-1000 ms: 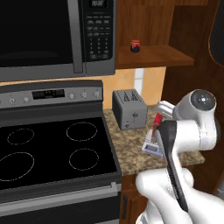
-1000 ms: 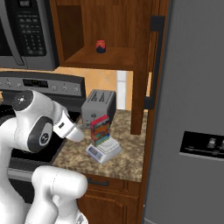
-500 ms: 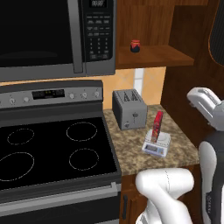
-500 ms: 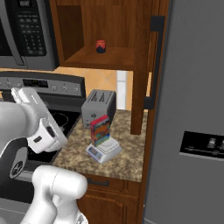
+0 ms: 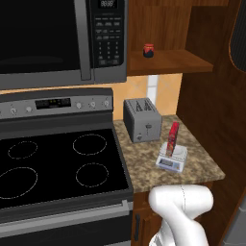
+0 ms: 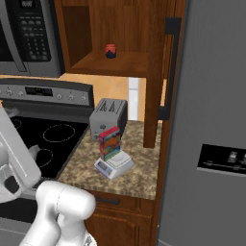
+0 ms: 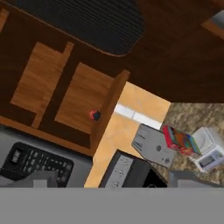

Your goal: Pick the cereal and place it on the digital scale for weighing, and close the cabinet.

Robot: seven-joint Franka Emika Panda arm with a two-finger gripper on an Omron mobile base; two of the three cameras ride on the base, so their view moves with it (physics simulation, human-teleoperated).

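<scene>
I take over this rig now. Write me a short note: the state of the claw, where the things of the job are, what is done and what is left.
Claw: open, holding nothing.
Cereal: stands upright on the scale, on the counter in front of the toaster.
Cabinet: open, the door swung out toward the fridge side; a small red-lidded jar sits on its shelf.
Done: cereal placed on the scale.
Left: close the cabinet door.
</scene>
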